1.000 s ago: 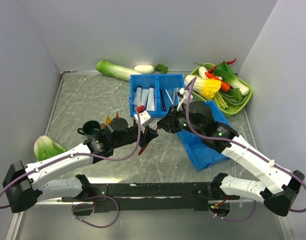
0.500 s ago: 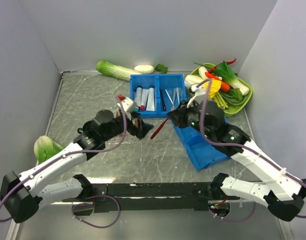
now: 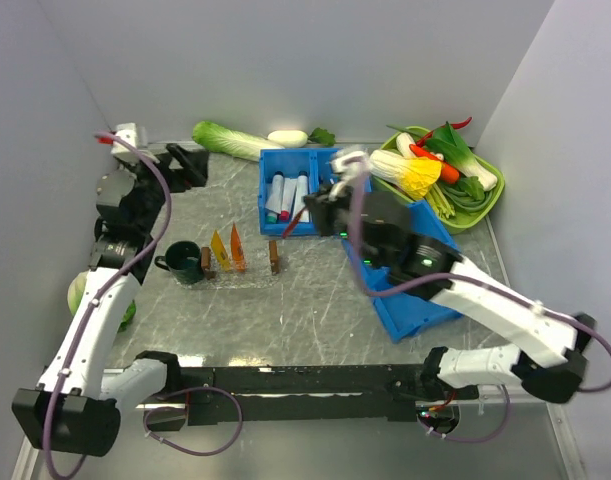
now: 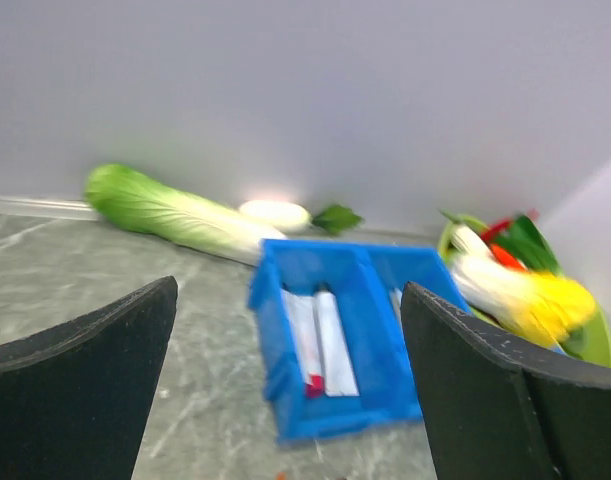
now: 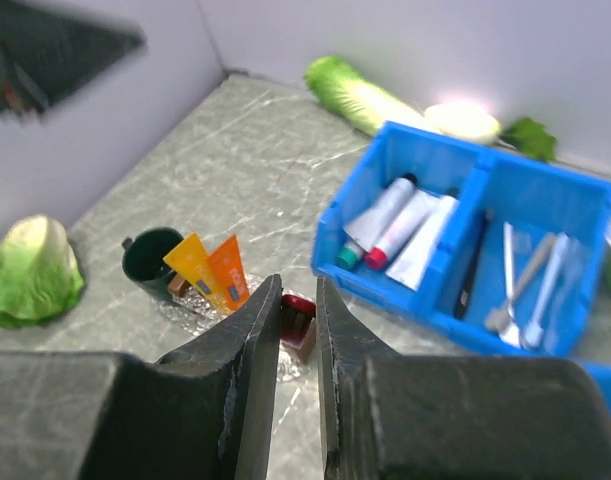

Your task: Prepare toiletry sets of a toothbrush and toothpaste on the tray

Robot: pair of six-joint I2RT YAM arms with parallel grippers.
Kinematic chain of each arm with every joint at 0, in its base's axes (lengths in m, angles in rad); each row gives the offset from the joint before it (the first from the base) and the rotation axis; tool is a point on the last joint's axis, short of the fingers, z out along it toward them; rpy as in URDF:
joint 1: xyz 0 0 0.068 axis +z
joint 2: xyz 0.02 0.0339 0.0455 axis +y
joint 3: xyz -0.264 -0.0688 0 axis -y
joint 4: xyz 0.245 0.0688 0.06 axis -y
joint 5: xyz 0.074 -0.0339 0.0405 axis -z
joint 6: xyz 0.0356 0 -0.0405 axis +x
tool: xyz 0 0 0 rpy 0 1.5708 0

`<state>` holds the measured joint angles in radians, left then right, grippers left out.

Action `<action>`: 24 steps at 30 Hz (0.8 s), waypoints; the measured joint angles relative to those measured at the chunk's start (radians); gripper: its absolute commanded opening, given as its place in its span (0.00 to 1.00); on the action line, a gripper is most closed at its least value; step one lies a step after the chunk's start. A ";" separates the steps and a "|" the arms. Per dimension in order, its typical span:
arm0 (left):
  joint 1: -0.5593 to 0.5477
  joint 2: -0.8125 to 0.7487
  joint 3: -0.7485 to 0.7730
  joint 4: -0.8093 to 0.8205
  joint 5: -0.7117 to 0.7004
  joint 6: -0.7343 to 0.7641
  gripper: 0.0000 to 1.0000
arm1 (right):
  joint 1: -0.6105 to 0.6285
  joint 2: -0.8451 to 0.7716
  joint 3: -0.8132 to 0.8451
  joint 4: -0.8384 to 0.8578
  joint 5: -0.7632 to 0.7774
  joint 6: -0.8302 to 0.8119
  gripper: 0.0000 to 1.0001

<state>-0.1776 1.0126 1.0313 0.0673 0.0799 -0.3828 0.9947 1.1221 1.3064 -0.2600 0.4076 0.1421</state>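
My right gripper [image 5: 297, 285] is shut on the dark red toothbrush [image 5: 303, 308], which I see end-on between the jaws. It hangs by the front of the blue bin, near a brown block [image 5: 307, 342]. A yellow toothpaste tube [image 5: 190, 262] and an orange one [image 5: 228, 270] stand side by side on the clear tray [image 3: 247, 276]. From above, the right gripper [image 3: 307, 205] sits over the blue bin's front edge. My left gripper [image 3: 188, 165] is raised at the far left, open and empty, with its jaws [image 4: 287, 300] wide apart.
A two-compartment blue bin [image 3: 315, 160] holds white tubes and cutlery; a second blue bin [image 3: 410, 295] lies to its right. A dark green cup [image 3: 178, 262] stands left of the tray. Vegetables fill a green dish [image 3: 490, 200]; a long cabbage [image 3: 230, 140] and a small one [image 3: 85, 295] lie about.
The left gripper opened, let go of the toothbrush and swung up to the far left. The right gripper, keeping the toothbrush, moved up and back.
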 measured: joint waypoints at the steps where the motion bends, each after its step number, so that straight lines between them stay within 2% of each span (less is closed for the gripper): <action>1: 0.043 0.000 -0.004 0.016 0.002 -0.013 0.97 | 0.019 0.042 0.015 0.017 0.008 -0.014 0.00; 6: 0.148 0.000 -0.078 0.016 -0.008 -0.038 0.97 | 0.065 0.216 0.048 0.073 0.022 -0.060 0.00; 15: 0.150 0.005 -0.102 -0.012 -0.032 0.004 0.98 | 0.075 0.448 0.162 0.125 0.018 -0.090 0.00; 24: 0.151 0.031 -0.102 -0.015 -0.020 0.004 0.97 | 0.076 0.570 0.233 0.124 0.011 -0.088 0.00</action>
<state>-0.0261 1.0435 0.9295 0.0521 0.0597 -0.3786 1.0710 1.6917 1.5394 -0.1356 0.4187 0.0540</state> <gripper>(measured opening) 0.975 0.239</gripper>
